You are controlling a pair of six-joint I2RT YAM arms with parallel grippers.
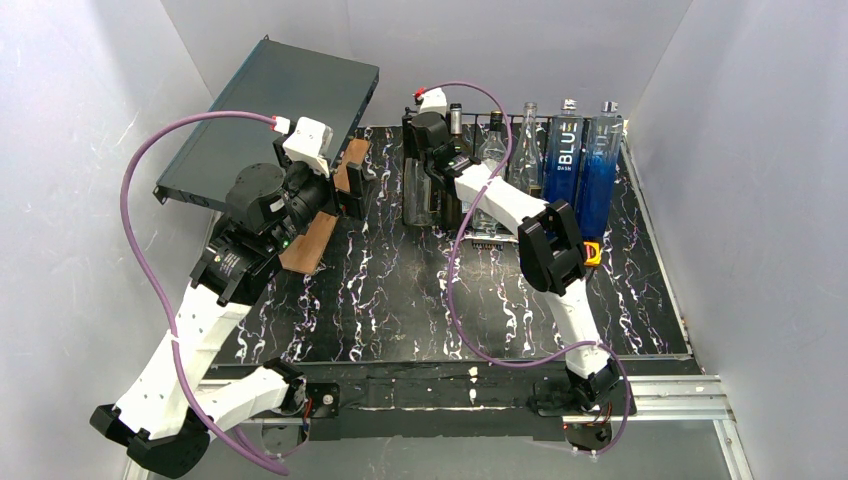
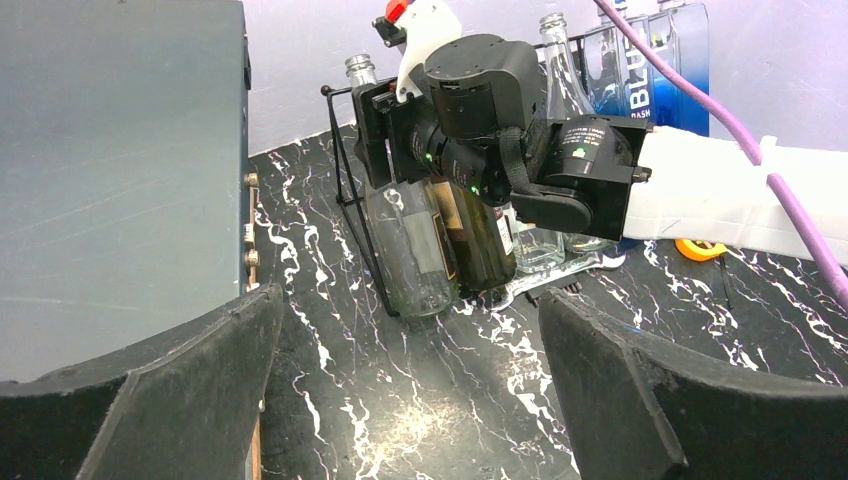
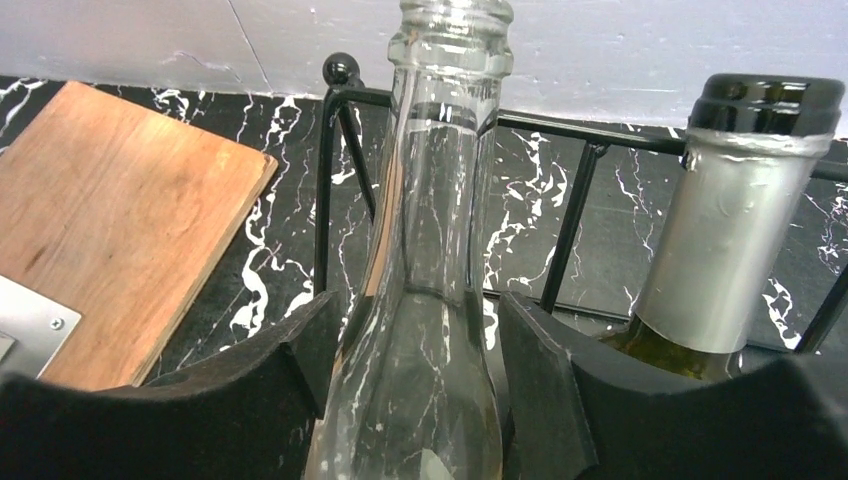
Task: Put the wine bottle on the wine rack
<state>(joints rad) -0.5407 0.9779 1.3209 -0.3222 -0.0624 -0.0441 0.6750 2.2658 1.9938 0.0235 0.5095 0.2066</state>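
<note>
right gripper point(image 3: 420, 330) is opening around the clear glass bottle point(image 3: 442, 150) in the thin wire rack point(image 3: 570, 215) at 12 o'clock, left gripper point(image 2: 410, 380) is gaping empty.

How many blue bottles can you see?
2. The left blue bottle stands beside a tall clear bottle; the right blue bottle ends the row. The right arm might hide others.

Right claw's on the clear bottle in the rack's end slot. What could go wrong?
The right claw is opening around the clear wine bottle's smooth, tapering neck; it may slip.
The foil-capped dark bottle sits close beside one finger; opening wide could knock it.
The bottle is beside the thin end upright of the wine rack; a sideways push might shift it.
</note>
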